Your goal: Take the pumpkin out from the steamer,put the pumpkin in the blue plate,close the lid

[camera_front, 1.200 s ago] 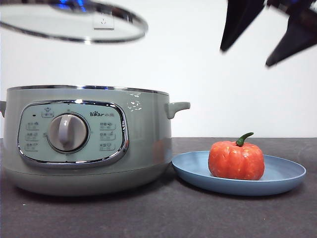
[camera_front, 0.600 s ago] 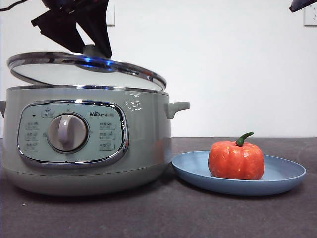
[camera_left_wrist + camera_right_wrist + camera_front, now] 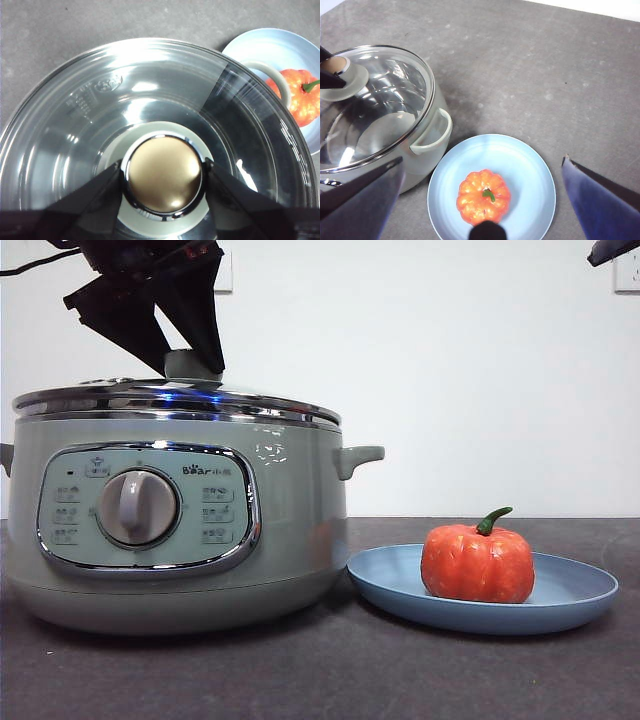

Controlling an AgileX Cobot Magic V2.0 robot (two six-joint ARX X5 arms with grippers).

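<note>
The glass lid [image 3: 170, 398] lies level on the chrome rim of the pale green steamer [image 3: 290, 520]. My left gripper [image 3: 190, 365] comes down from above and is shut on the lid's round knob [image 3: 164, 174], one jaw on each side. Beside the steamer, the orange pumpkin [image 3: 477, 565] with its green stem stands upright in the blue plate [image 3: 580, 600]. My right gripper [image 3: 482, 161] hangs open high above the plate with nothing between its jaws, and shows only as a dark tip [image 3: 610, 250] in the front view. The right wrist view looks down on pumpkin [image 3: 482, 197], plate [image 3: 530, 170] and lid [image 3: 385, 100].
The steamer's side handle [image 3: 358, 458] sticks out toward the plate, close to its rim. The dial and control panel [image 3: 140, 508] face the front camera. A dark grey tabletop [image 3: 560, 75] stretches around both objects.
The lid came down with my left gripper from a tilted position above the steamer onto its rim. The right gripper rose out of the front view. Pumpkin and plate stayed put.
</note>
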